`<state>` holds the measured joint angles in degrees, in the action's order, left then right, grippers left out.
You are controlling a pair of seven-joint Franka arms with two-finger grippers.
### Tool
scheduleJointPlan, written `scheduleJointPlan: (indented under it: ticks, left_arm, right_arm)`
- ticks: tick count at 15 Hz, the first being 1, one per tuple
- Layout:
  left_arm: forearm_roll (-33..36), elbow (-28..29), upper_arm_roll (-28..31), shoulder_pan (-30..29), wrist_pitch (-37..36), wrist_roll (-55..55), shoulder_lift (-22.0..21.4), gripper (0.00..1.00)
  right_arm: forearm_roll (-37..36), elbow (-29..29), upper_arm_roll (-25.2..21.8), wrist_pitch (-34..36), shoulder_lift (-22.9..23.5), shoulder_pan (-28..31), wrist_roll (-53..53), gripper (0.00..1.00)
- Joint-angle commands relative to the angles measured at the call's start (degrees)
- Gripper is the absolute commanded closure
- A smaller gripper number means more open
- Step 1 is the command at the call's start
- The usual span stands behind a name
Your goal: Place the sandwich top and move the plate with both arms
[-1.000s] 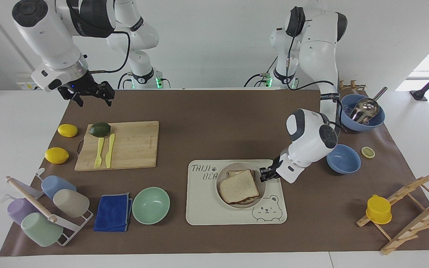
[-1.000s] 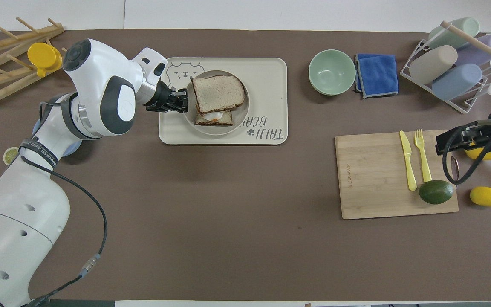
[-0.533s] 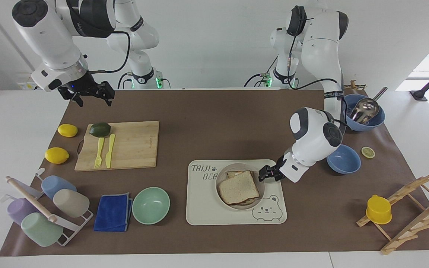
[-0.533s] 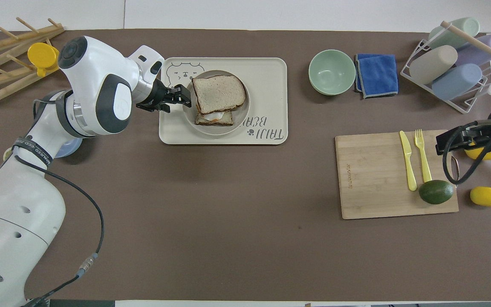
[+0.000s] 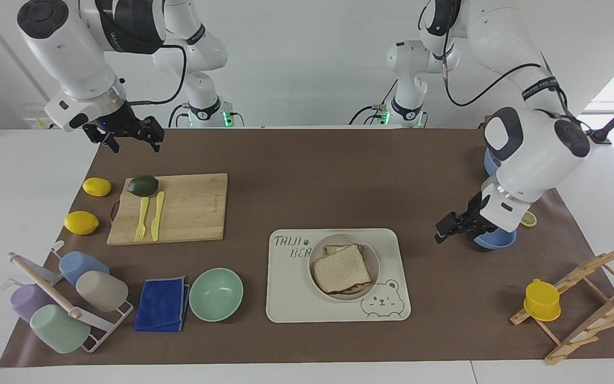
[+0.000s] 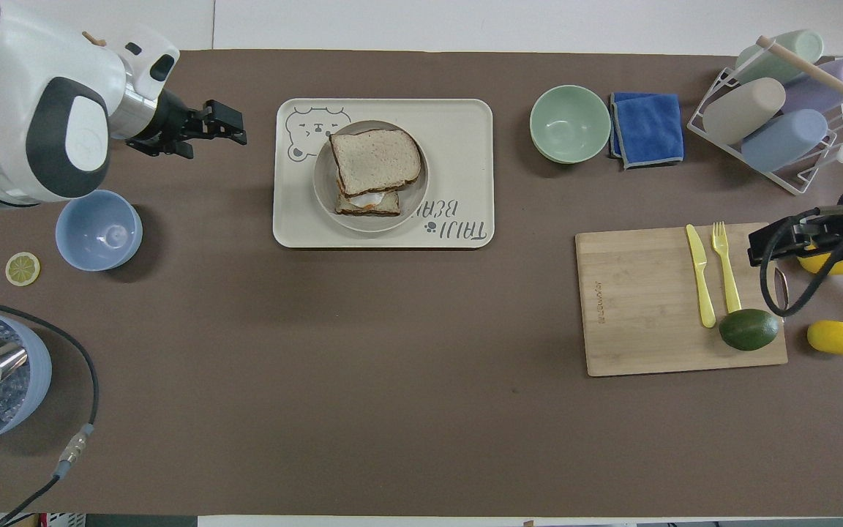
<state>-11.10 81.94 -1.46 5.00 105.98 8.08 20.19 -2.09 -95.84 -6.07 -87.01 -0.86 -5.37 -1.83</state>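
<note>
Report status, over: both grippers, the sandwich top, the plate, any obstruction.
Left gripper open, empty, raised by the blue bowl. Right gripper waits over the mat near the cutting board. Sandwich top on the egg slice, on the plate. No obstruction seen.

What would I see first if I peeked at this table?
Probably the sandwich top, lying askew on an egg sandwich in the plate on the bear tray. Next, the left gripper, open and raised over the brown mat beside a blue bowl, holding nothing. The right gripper waits open, up above the table edge near the cutting board.
</note>
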Motion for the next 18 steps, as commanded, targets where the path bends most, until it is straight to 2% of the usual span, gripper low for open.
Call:
scheduleJointPlan:
  ticks: [1, 3, 6, 9, 11, 14, 18]
  left_arm:
    - [3.80, 1.65, 0.84, 0.19, -6.20, 0.01, -7.08, 0.00]
    - [7.31, 1.65, 1.20, 0.36, -10.94, 0.01, -10.86, 0.00]
    - [8.38, 4.10, 1.20, 1.32, -17.54, 0.01, -16.92, 0.00]
    - [8.56, 9.98, 1.20, 2.64, -20.19, 0.19, -22.20, 0.00]
    - [8.56, 15.07, 1.11, 2.65, -19.15, 1.06, -24.57, 0.00]
    - [8.38, 15.28, 0.93, 2.21, -18.70, 0.80, -24.68, 0.00]
    - [8.20, 6.77, 0.06, 0.28, -23.17, 0.63, -21.08, 0.00]
  right_arm:
    - [-0.55, -0.40, 0.00, 0.53, -0.64, 0.27, -1.24, 0.00]
    - [-0.55, -0.40, 0.00, 0.53, -0.64, 0.27, -1.24, 0.00]
    - [-0.55, -0.40, 0.00, 0.53, -0.64, 0.27, -1.33, 0.00]
    - [-0.55, -0.40, 0.00, 0.53, -0.64, 0.27, -1.24, 0.00]
    - [-0.55, -0.40, 0.00, 0.53, -0.55, 0.27, -1.24, 0.00]
    - [-0.55, -0.40, 0.00, 0.53, -0.55, 0.27, -1.24, 0.00]
    - [-0.55, -0.40, 0.00, 0.53, -0.64, 0.27, -1.24, 0.00]
